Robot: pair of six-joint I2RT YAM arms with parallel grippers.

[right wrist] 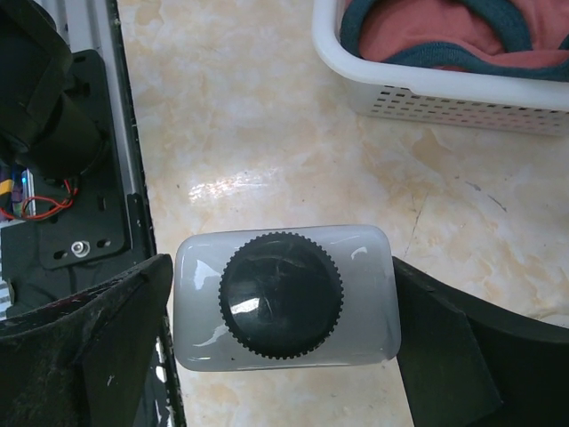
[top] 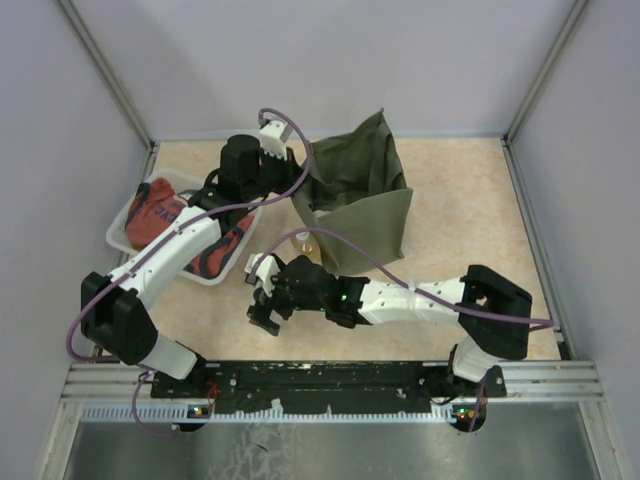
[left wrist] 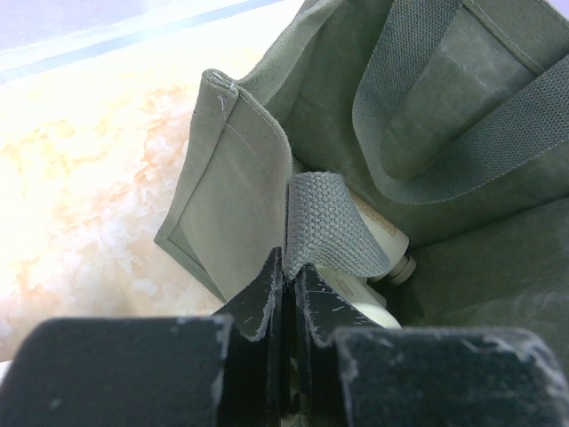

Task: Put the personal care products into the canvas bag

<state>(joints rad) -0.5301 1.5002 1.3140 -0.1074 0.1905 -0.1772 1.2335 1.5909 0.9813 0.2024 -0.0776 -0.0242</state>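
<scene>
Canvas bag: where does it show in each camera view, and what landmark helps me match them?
Top external: the canvas bag stands upper centre, right of the white basket.
Left wrist: it fills the middle and right, its strap pinched in the left gripper.
Right wrist: not in it; the right gripper is closing on a grey bottle there.
Shared landmark: the beige marbled tabletop shows in all three views.

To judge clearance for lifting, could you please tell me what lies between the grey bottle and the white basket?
Nothing: the right wrist view shows only bare marbled tabletop between the grey bottle and the white basket.
</scene>
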